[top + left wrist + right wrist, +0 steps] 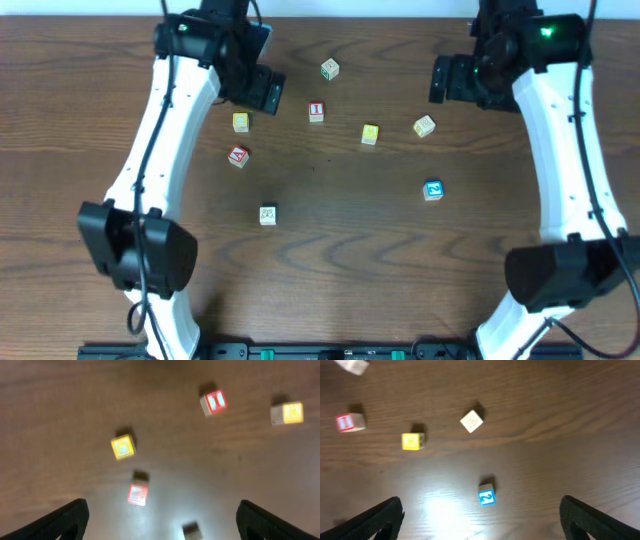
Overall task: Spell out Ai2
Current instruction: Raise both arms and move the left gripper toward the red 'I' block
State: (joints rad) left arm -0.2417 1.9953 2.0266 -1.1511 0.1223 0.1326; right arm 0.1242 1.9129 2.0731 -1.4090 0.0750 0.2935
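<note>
On the wooden bench [330, 270], we see the three blocks the word needs lying scattered and well apart. The red A block [238, 156] is at 9 o'clock of centre, the red I block [316, 112] at 12 o'clock and the blue 2 block [433, 190] at 3 o'clock. The first block's letter is small, and we read it as an A with some doubt. Spare blocks [370, 134], yellow and pale, lie among them, none touching another.

The left hand [161, 510] hovers at 11 o'clock, fingers spread wide and holding nothing; its wrist view shows the A block just ahead. The right hand [481, 508] hangs at 1 o'clock, equally wide and empty, with the 2 block before it.

We judge these to be small wooden cubes: light, rigid and unlikely to break, with painted faces that may be a little slick. Each is best pinched on two opposite side faces, fingers square to them, leaving the lettered top showing. The A block lies askew to the bench edge, so we expect the wrist must turn to meet it. A glancing touch would likely skid or tip so light a cube.
</note>
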